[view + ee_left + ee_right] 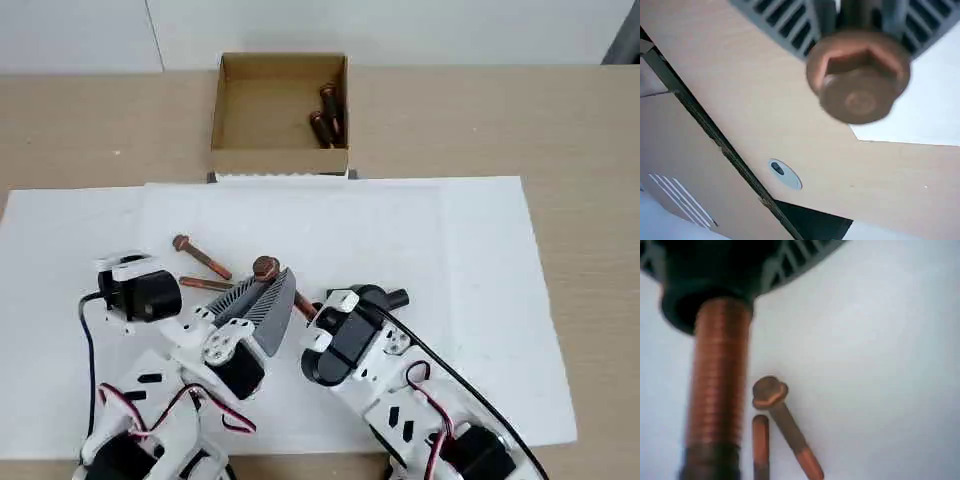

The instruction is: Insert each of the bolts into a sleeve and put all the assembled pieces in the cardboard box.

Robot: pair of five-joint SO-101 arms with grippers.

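Insertion step in hand, judging by the pose. Left gripper (272,285) clenched on a copper bolt (857,80) just below its hex head. Right gripper (715,260) clamped around a dark sleeve (677,310), close beside the left one over the near half of the sheet. Threaded shank entering the sleeve's mouth in the right wrist view; depth inside impossible to tell.

Next, probably: keep shank and bore in line, press the 2 together until the head seats, then let go on 1 side and carry the piece to the box. Likely risk: a slight tilt binding the threads at the rim.

Around, from big to small:
- wooden table (560,120)
- white sheet (470,260) spread over most of it
- cardboard box (280,160) just past the sheet's far edge, well apart from both grippers, with what look like 2 assembled pieces (326,115) against 1 side wall
- 1 loose bolt (200,256) on the sheet near the left gripper
- beside it a 2nd copper shank (205,284), partly tucked under the left gripper, head not seen

In the way: only those 2 loose pieces, close by the left arm and easy to knock.
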